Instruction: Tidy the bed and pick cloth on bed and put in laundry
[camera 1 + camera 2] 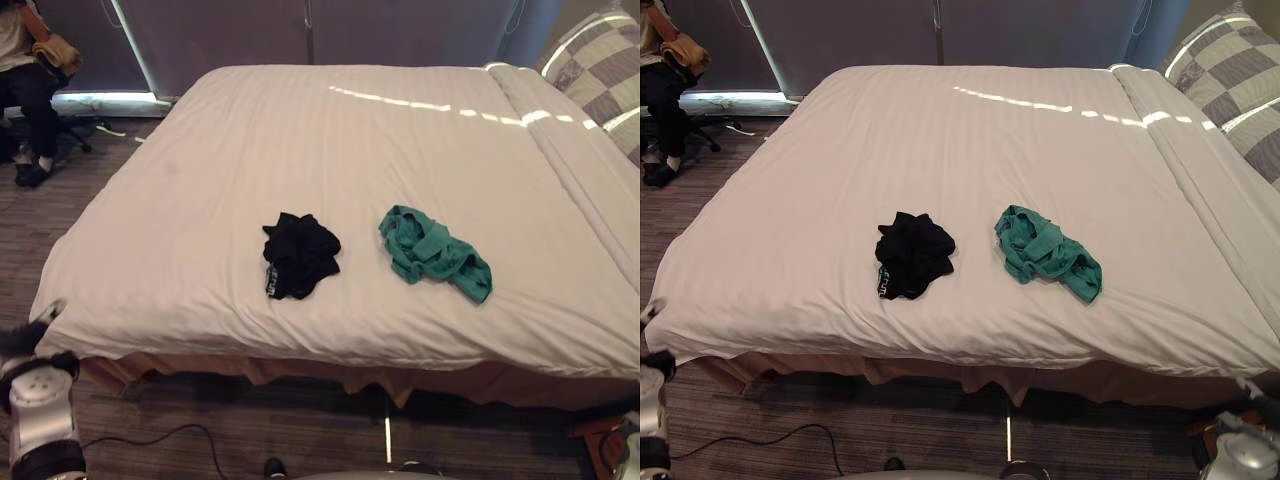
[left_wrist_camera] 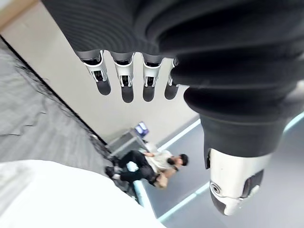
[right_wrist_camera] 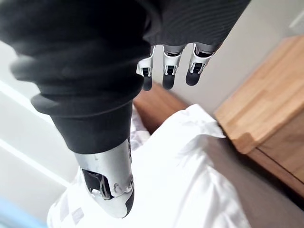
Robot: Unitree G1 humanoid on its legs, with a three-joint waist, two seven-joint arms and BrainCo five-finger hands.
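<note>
Left eye view: black cloth [image 1: 300, 255] beside green cloth [image 1: 432, 252] on bed [image 1: 350, 140]; wrist views: left hand [image 2: 126, 78], right hand [image 3: 166, 69] loosely spread.

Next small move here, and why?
Probably raise the left hand toward the black cloth: it lies near the front edge of the bed, left of the teal cloth, and the left hand and right hand both hang open, holding nothing.

A white-covered bed [image 1: 200, 200] bears a black cloth [image 1: 298, 255] beside a green cloth [image 1: 432, 252].
</note>
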